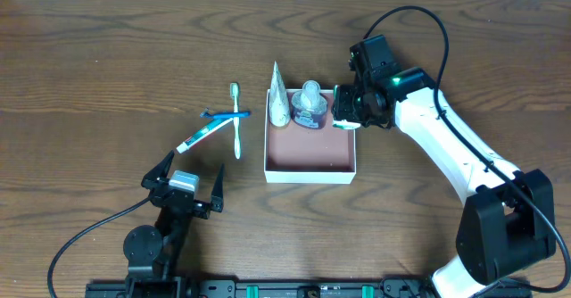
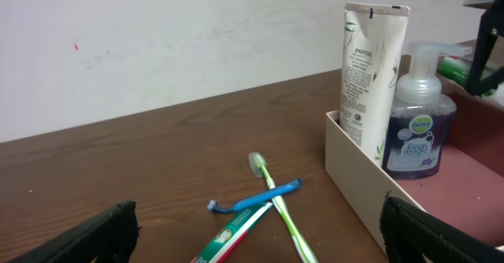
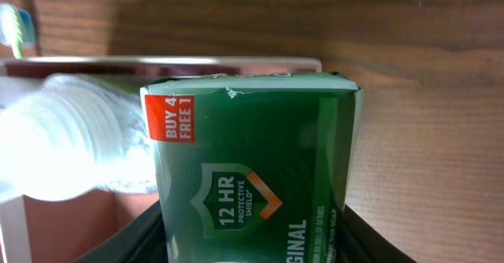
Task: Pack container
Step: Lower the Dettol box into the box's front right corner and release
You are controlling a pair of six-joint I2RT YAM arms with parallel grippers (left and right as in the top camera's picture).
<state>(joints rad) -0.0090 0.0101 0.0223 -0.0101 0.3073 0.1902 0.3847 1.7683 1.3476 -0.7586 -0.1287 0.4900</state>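
The container (image 1: 310, 170) is a shallow white-walled box with a reddish-brown floor, at table centre. In its far side stand a white Pantene tube (image 1: 278, 97) and a purple Dettol foam pump bottle (image 1: 310, 107). My right gripper (image 1: 346, 111) is shut on a green soap packet (image 3: 252, 161) and holds it over the container's far right corner (image 3: 311, 61). My left gripper (image 1: 185, 187) is open and empty, near the table's front left. In the left wrist view the container wall (image 2: 354, 180), tube (image 2: 370, 74) and bottle (image 2: 421, 129) show at right.
A green toothbrush (image 1: 236, 124), a blue razor (image 1: 225, 114) and a toothpaste tube (image 1: 201, 136) lie crossed on the wood left of the container. They also show in the left wrist view, with the toothbrush (image 2: 279, 212) between the fingers.
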